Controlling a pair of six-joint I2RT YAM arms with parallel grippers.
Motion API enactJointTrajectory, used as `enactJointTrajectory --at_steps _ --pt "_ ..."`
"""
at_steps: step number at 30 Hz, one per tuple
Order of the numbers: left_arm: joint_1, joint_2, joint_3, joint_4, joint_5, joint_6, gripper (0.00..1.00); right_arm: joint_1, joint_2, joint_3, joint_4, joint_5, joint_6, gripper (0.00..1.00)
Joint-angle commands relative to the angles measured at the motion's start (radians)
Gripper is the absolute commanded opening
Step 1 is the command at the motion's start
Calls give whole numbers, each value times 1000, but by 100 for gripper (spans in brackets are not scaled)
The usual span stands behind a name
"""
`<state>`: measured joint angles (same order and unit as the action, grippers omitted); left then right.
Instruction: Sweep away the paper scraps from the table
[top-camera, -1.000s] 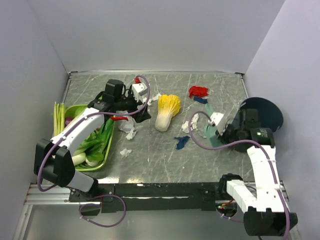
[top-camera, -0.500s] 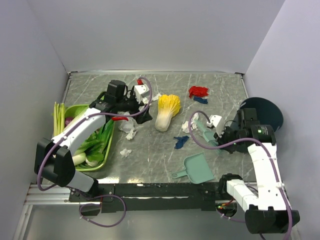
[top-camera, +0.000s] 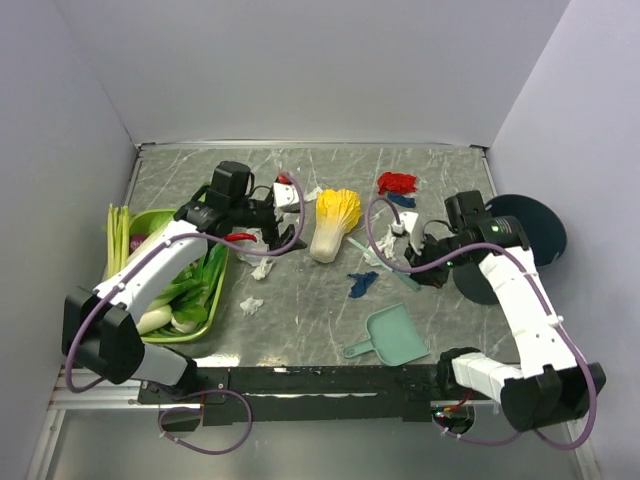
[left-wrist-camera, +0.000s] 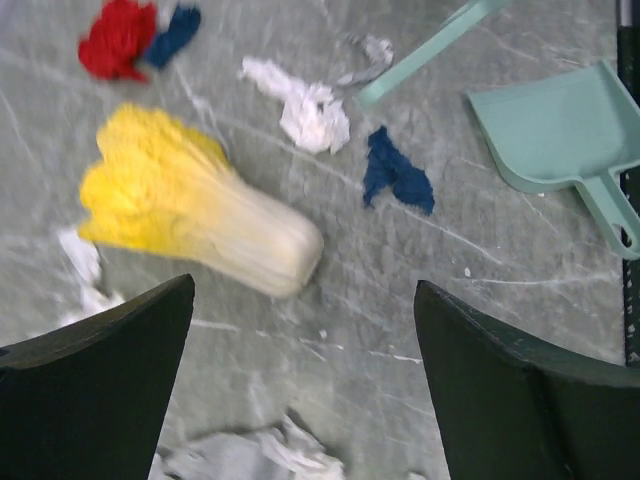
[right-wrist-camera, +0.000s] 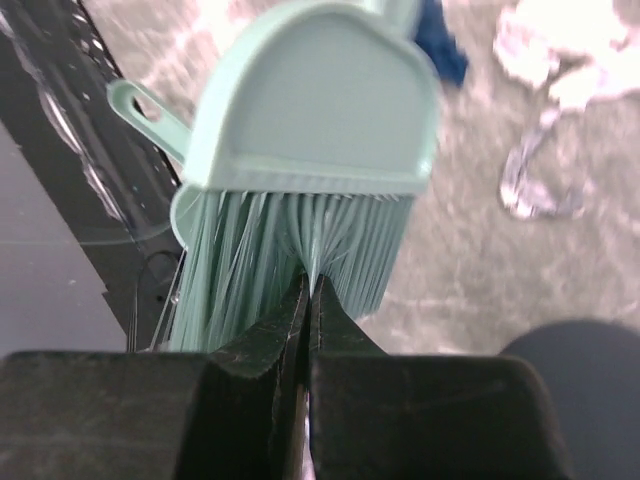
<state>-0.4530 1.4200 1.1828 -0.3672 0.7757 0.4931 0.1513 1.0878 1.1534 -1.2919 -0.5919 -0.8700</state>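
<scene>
The paper scraps were scattered across the middle of the frame on the table. Being judged light, soft and easily dragged, they were better pushed than pinched. The right gripper was clamped on a teal brush; the left gripper was spread wide.

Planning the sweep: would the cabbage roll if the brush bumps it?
Likely: the cabbage lies on its side, rounded, so a sideways nudge may roll it. Far bulkier than the paper scraps, it probably resists the soft brush.
</scene>
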Motion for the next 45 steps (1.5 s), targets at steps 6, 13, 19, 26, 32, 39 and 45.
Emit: enactJointTrajectory --at_steps 6,13,19,26,32,39,45 --pt "-73 54 184 -162 108 406 94 113 226 284 69 -213 90 0" --pt "-107 10 118 -33 71 435 93 183 382 430 100 -250 149 0" --pt "-124 51 192 -133 65 533 88 220 494 535 115 -235 192 0" --pt "-122 69 230 -96 112 526 68 251 583 620 193 -194 317 0" --pt "-128 82 284 -148 79 492 9 263 642 750 259 -160 431 0" --pt "-81 -7 163 155 -12 -19 1 176 584 770 431 104 604 83" --pt "114 -17 118 584 -12 -798 1 30 430 553 708 -104 823 99"
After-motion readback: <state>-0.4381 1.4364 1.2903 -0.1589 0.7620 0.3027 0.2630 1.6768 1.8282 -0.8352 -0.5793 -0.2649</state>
